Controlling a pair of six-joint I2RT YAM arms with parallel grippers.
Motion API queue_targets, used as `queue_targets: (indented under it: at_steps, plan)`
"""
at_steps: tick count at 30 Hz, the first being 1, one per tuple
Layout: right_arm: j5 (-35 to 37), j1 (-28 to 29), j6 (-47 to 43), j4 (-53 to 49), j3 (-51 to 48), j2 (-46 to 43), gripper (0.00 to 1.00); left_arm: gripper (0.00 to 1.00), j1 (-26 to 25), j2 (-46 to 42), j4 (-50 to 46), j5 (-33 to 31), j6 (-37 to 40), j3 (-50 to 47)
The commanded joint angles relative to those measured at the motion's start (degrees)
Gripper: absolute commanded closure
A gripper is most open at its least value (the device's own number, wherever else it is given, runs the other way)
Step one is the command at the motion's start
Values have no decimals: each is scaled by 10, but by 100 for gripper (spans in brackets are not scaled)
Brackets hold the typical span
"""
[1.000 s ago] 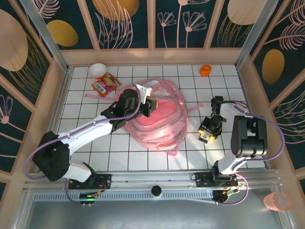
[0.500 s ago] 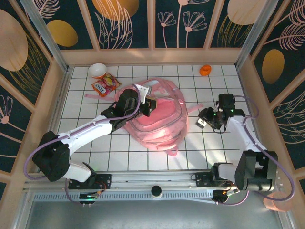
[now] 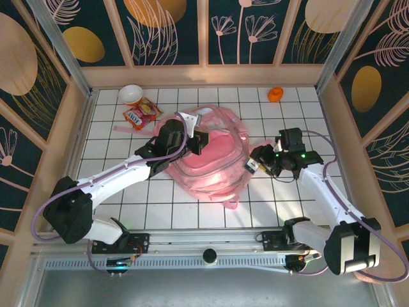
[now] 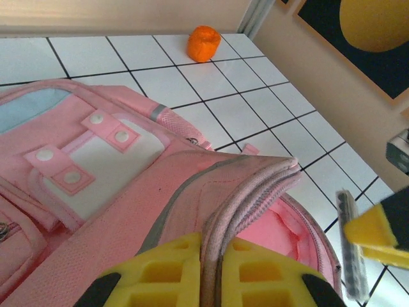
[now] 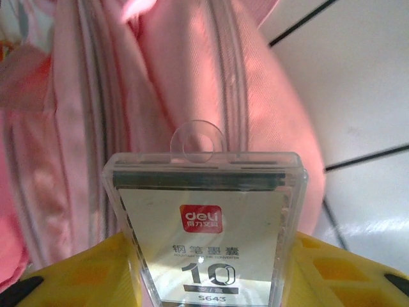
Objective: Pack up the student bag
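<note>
One student bag (image 3: 217,163) lies mid-worktop (image 3: 160,204), its raised rim pinched between the nearly closed jaws of the left pincer (image 3: 202,142). At the bag's right edge, the right pincer (image 3: 257,165) grips one clear plastic case (image 5: 204,217), jaws part-open around it. Far side: one bowl (image 3: 130,94), one snack packet (image 3: 142,114), one orange object (image 3: 275,94).

From the right wrist, the clear plastic box (image 5: 255,211) runs off the bottom edge, and I can't read the blurred small print under its red logo (image 5: 202,217). From the left wrist, the left gripper (image 4: 209,272) and the bag (image 4: 96,192) are cut off below. From above, the small orange thing (image 3: 275,94) is too tiny to identify.
</note>
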Motion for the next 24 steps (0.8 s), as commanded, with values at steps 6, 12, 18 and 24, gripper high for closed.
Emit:
queue_targets:
  at_steps: [6, 12, 18, 24]
  plan:
    - [-25, 110, 204, 4, 49, -64, 54, 100, 2, -31, 64, -21, -31, 24]
    - [-6, 201, 310, 118, 68, -31, 53, 100, 2, -37, 85, -10, -32, 24]
    - [-8, 226, 353, 209, 83, 38, 50, 100, 2, -38, 91, 5, -24, 26]
    - [-22, 211, 368, 302, 50, 73, 50, 100, 1, -37, 94, 19, -21, 28]
